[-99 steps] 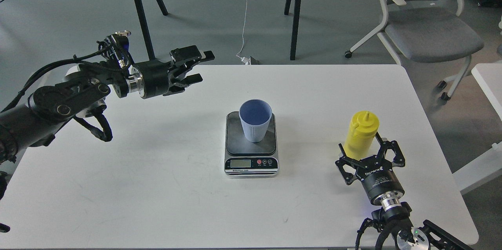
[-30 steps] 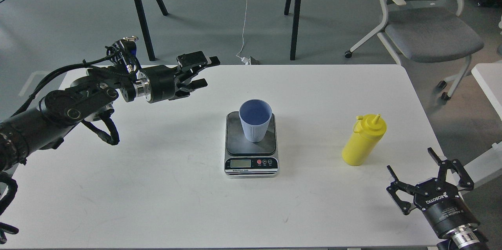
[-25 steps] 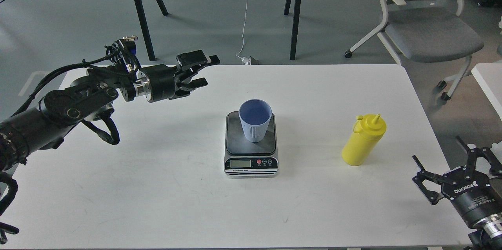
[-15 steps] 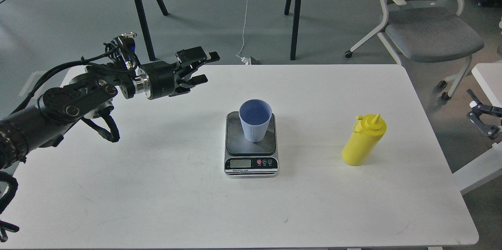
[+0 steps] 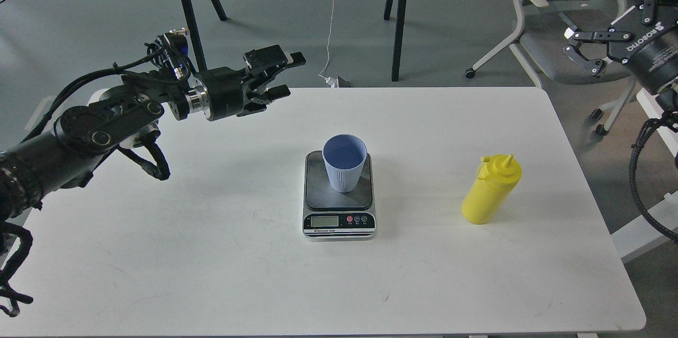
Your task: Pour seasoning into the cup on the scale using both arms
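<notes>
at the top right corner of the head view, my right gripper (image 5: 609, 25) is partly cut off by the frame edge. i can see its fingers (image 5: 581, 55) spread wide with nothing between them, raised over the grey office chair (image 5: 577, 36) and well apart from everything on the table. its cable loops down along the right edge and leaves the frame.

over on the left, my left gripper (image 5: 288, 76) hangs above the far left part of the white table (image 5: 212, 253), pointing right. its fingers stand wide apart and hold nothing. the rest of that arm runs off the left edge, so its lower links are only partly in view.

the cup (image 5: 345, 162) stands upright on the dark platform of the scale (image 5: 339, 196), near the middle of the table. i look down into its mouth and see only a blue inside; whether anything lies at the bottom i cannot tell. the scale's display is too small to read.

the seasoning (image 5: 491, 189) stands on the table to the right of the scale, well apart from it and from both grippers. it looks tilted in this view, nozzle toward the upper right. its body is opaque, so how full it is stays hidden, and the small cap beside the nozzle is hard to make out.
</notes>
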Controlling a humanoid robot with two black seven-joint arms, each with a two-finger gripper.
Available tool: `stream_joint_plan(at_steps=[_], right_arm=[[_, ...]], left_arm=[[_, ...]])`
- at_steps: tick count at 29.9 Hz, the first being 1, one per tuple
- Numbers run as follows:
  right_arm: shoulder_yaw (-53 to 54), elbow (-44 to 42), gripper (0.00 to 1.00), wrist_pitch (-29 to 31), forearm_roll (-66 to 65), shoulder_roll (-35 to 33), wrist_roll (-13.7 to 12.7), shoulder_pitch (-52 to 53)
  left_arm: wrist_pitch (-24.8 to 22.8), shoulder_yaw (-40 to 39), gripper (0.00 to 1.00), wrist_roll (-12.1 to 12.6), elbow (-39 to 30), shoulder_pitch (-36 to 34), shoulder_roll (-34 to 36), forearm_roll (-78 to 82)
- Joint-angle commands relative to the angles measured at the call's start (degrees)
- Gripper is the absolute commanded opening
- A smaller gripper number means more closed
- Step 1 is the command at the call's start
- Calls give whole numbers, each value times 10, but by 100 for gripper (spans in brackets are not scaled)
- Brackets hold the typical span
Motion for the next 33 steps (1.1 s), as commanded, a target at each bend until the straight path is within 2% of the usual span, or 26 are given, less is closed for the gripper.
stream_joint_plan(at_steps=[1, 10, 18, 25, 33], right_arm=[[-24, -31, 98, 0, -14, 50, -39, 36], [-30, -123, 99, 0, -68, 148, -44, 55], [-23, -176, 99, 0, -71, 193, -41, 64], [-20, -187, 99, 0, -70, 202, -40, 59], [6, -193, 99, 0, -69, 192, -36, 26]], left_arm=[[0, -5, 99, 0, 0, -5, 0, -1], [0, -30, 99, 0, -2, -2, 23, -6], [0, -113, 99, 0, 0, 3, 31, -16], [0, -169, 99, 0, 8, -14, 14, -20], [0, -169, 99, 0, 49, -82, -23, -42]])
